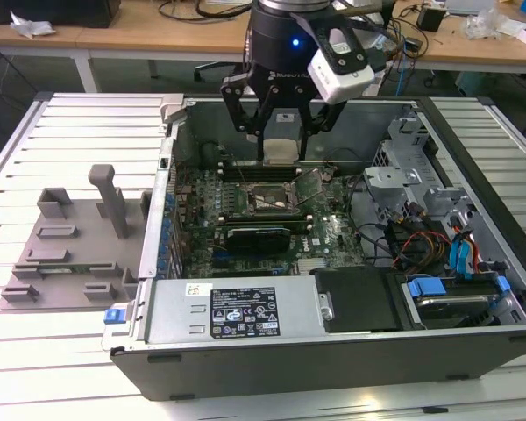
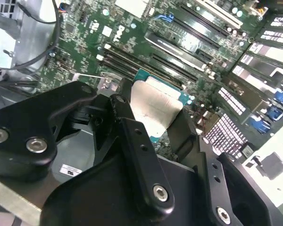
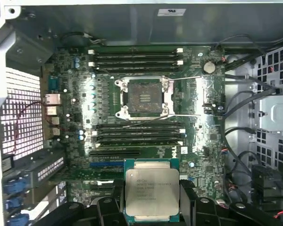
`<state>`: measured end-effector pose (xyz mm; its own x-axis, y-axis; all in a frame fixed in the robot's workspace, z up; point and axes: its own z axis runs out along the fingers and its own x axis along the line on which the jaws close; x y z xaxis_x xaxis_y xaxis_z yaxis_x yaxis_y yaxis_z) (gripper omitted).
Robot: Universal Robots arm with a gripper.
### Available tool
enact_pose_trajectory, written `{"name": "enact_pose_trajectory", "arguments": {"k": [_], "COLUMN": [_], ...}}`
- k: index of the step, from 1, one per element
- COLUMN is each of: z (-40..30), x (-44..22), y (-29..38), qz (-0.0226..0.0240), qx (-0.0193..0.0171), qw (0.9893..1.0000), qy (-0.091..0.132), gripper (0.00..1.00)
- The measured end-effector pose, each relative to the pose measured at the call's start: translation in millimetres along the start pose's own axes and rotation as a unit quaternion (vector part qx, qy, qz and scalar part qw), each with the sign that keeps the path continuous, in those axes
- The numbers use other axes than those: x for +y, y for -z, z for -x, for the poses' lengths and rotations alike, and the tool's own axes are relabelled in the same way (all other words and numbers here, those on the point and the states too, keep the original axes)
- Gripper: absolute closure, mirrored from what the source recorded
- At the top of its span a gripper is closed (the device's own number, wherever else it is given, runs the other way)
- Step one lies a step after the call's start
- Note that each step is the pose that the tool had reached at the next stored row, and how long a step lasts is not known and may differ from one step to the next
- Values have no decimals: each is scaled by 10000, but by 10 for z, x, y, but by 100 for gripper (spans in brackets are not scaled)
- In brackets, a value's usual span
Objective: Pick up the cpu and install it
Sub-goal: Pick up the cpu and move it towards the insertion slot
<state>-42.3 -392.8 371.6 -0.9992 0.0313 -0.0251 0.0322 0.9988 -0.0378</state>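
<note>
Above the open black-and-grey computer case [image 1: 333, 351], as recorded in the exterior view, the black multi-finger gripper [image 1: 282, 153] is found closed on the cpu [image 1: 282, 145], a small flat square chip with a silvery-grey metal top. The chip is held level and raised clear of the green motherboard [image 1: 333, 237], with the black-framed processor socket [image 1: 267, 200] lower down inside the case. The level hold is judged to keep the chip's underside parallel to the socket. The case lies on its side on a white slatted tabletop [image 1: 70, 123]. A grey plastic tray [image 1: 70, 254] rests on the tabletop beside the case wall at the exterior view's left, well apart from the chip. Wooden desks [image 1: 158, 35] strewn with cables are noted behind.

In the second wrist view, the cpu [image 2: 153, 110] is seen clamped by opposite edges between black fingers [image 2: 132, 136], and its top plate is left uncovered. No contact with the board beneath is observed.

In the first wrist view, the cpu [image 3: 152, 195] is gripped at both side edges, printed face upward. The socket [image 3: 144, 96] is seen uncovered, with its contact field exposed between rows of black memory slots [image 3: 137, 56]. Whether the chip stands squarely over the socket cannot be told. The edge grip is judged to spare the underside from handling.
</note>
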Motion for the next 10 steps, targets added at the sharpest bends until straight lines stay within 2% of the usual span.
{"name": "enact_pose_trajectory", "arguments": {"k": [3,6,10], "z": [119,206,239], "x": [4,8,48], "y": [-3,-6,-25], "qz": [-1,-1,-2], "qx": [11,19,30], "qw": [10000,10000,10000], "qy": [0,0,1], "gripper": [45,45,45]}}
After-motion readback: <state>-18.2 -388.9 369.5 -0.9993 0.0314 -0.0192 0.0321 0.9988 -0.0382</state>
